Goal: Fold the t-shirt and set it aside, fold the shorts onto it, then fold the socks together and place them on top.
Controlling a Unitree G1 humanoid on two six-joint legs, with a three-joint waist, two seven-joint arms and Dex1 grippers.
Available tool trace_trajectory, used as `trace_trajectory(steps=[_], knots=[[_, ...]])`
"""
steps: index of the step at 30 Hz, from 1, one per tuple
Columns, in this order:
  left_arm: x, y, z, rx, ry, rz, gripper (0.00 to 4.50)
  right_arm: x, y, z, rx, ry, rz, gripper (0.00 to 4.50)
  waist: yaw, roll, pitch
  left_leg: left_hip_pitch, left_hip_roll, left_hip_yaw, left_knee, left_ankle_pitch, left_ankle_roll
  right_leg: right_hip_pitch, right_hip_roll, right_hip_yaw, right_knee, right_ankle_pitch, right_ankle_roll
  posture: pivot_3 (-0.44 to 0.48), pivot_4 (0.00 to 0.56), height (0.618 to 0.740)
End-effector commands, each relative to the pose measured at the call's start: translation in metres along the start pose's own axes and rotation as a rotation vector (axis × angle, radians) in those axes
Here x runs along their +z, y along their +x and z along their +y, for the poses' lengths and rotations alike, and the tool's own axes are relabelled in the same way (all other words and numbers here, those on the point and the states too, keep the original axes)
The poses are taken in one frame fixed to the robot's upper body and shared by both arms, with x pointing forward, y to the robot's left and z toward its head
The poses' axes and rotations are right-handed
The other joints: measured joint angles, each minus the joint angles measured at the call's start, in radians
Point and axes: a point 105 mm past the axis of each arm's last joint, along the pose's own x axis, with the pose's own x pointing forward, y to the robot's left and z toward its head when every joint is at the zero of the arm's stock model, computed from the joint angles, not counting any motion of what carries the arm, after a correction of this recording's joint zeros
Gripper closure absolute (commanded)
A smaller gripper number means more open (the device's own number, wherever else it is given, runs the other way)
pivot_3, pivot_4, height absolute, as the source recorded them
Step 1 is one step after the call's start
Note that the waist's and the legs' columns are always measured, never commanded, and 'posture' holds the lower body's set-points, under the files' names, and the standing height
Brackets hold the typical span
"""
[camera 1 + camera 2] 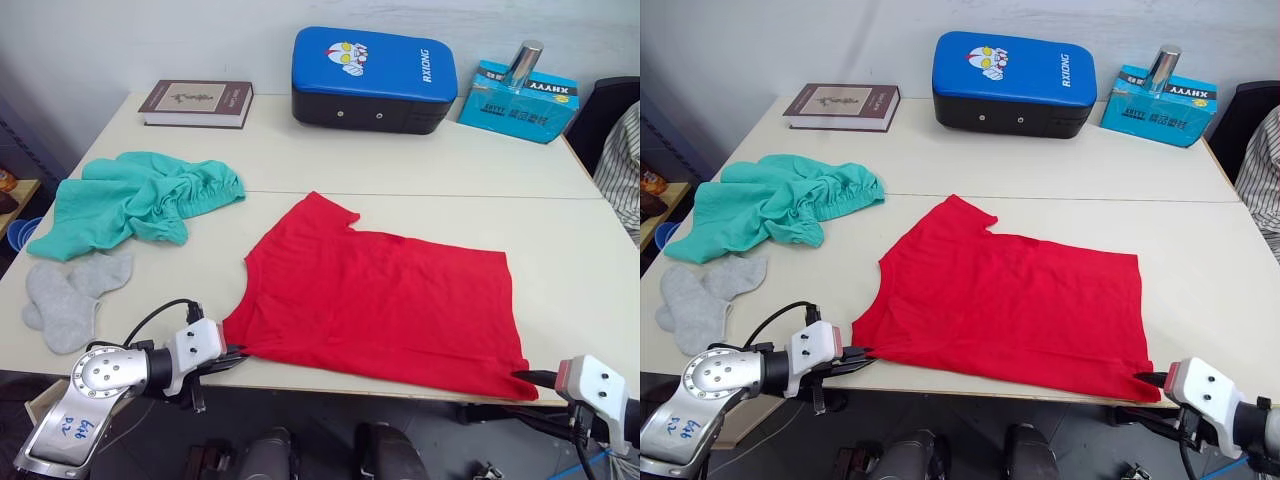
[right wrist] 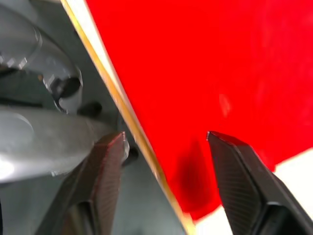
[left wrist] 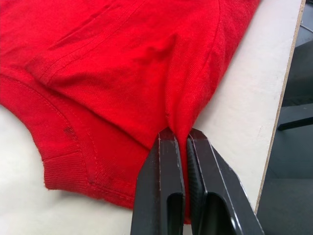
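The red t-shirt (image 1: 380,290) lies spread flat on the white table (image 1: 420,165), its lower edge along the table's front edge. My left gripper (image 3: 178,134) is shut on a pinched fold at the shirt's near left corner (image 1: 238,352). My right gripper (image 2: 166,137) stands open at the near right corner (image 1: 525,378), one finger over the red cloth and one off the table's edge. The teal shorts (image 1: 130,200) lie bunched at the left. Beside them, nearer the front, lie the grey socks (image 1: 70,290), overlapping.
At the back stand a brown book (image 1: 197,103), a blue padded case (image 1: 372,80) and a blue box (image 1: 520,98) with a metal cylinder (image 1: 524,60) on it. A black chair (image 1: 612,105) and striped fabric (image 1: 625,170) are at the right edge.
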Motion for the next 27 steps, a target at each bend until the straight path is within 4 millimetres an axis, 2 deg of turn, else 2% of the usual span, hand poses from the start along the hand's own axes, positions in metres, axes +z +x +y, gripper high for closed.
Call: trace_trajectory(steps=[1, 3, 6, 11, 19, 27], knots=[[-0.007, 0.004, -0.012, -0.044, -0.035, 0.025, 4.5, -0.008, 0.0, 0.0, 0.013, -0.036, 0.01, 1.81, 0.0, 0.0, 0.0, 0.0, 0.0, 0.0, 0.0, 0.0, 0.0, 0.0, 0.0, 0.0, 0.0, 0.0, 0.0, 0.0, 0.15, 0.74], [-0.007, 0.004, -0.012, -0.044, -0.036, 0.025, 4.5, -0.012, 0.001, 0.0, 0.019, -0.041, 0.013, 1.81, 0.0, 0.0, 0.0, 0.0, 0.0, 0.0, 0.0, 0.0, 0.0, 0.0, 0.0, 0.0, 0.0, 0.0, 0.0, 0.0, 0.15, 0.74], [-0.007, 0.003, -0.01, -0.042, -0.035, 0.027, 4.5, -0.02, 0.003, -0.002, 0.019, -0.047, 0.028, 2.72, 0.0, 0.0, 0.0, 0.001, 0.0, 0.0, 0.0, 0.0, 0.0, 0.001, 0.0, 0.0, 0.0, 0.0, 0.0, 0.0, 0.15, 0.74], [-0.008, 0.001, -0.009, -0.037, -0.033, 0.031, 4.5, -0.021, 0.003, -0.006, -0.007, -0.061, 0.015, 4.42, 0.0, -0.001, 0.0, 0.001, 0.0, 0.0, 0.0, 0.0, 0.0, 0.001, 0.0, -0.001, 0.0, 0.0, 0.0, 0.0, 0.15, 0.74], [-0.009, -0.004, -0.011, -0.034, -0.041, 0.036, 4.5, -0.017, -0.003, -0.003, 0.018, -0.062, -0.002, 4.46, 0.0, -0.001, 0.0, 0.001, 0.0, 0.0, 0.0, 0.0, 0.0, 0.001, 0.0, 0.0, 0.0, 0.0, 0.0, 0.0, 0.15, 0.74], [-0.012, -0.015, -0.022, -0.007, -0.08, 0.047, 4.5, -0.026, -0.009, 0.0, 0.032, -0.103, 0.029, 4.46, -0.003, -0.001, 0.0, 0.001, 0.0, 0.0, -0.004, 0.0, 0.0, 0.001, 0.001, -0.001, -0.003, 0.0, 0.0, 0.0, 0.15, 0.74]])
